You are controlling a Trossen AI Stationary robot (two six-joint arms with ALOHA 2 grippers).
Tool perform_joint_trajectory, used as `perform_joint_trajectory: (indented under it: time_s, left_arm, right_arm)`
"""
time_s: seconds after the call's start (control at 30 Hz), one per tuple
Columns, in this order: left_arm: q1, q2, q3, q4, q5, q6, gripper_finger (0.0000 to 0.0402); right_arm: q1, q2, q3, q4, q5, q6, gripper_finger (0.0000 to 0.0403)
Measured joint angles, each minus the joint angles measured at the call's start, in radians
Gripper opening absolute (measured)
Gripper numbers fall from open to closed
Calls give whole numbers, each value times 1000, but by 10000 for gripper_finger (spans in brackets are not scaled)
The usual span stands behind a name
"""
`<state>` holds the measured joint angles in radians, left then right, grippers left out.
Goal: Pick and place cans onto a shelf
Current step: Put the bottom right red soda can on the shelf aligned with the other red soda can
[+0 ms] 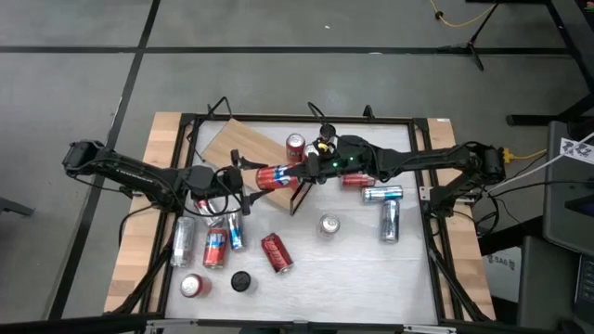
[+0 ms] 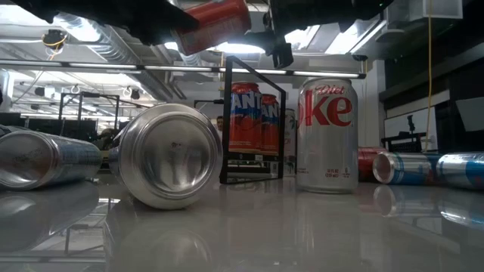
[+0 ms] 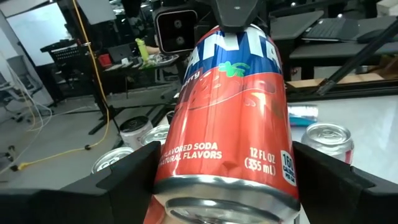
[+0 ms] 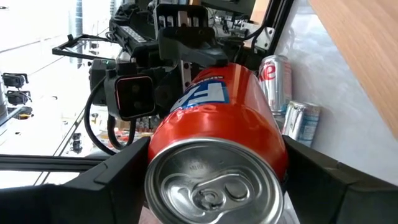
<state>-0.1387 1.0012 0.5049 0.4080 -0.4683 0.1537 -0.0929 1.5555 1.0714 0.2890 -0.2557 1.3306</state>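
On the bench (image 1: 371, 269), cans lie scattered near the front, one on its side (image 2: 168, 155) closest of all. Above them both arms share one red can (image 1: 277, 176), held lengthwise in the air: the left gripper (image 1: 243, 178) clamps one end, the right gripper (image 1: 302, 172) the other, each spread wide around it. If one lets go late or both pull, I'd expect it to twist loose and drop. The shelf (image 1: 251, 153) sits just behind, two cans (image 2: 255, 117) already standing there.
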Motion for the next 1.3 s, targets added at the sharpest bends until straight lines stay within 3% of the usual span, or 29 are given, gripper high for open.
perform_joint_trajectory:
  time_s: [0.17,0.37,0.8,1.03,1.3]
  left_arm:
    - [1,-2,0,1,-3,13,337]
    - [2,-4,5,14,-109,-58,369]
    - [-3,-6,3,-9,-97,-61,367]
    - [-40,-96,2,-27,-162,-2,367]
    - [-69,-224,2,-165,-269,13,367]
  right_arm:
    - [0,0,-2,-14,6,1,296]
    - [1,7,-8,-62,28,0,297]
    - [-3,5,-4,-64,51,-4,298]
    - [-33,5,-4,-56,26,-60,298]
    - [-82,3,36,-72,-52,-215,298]
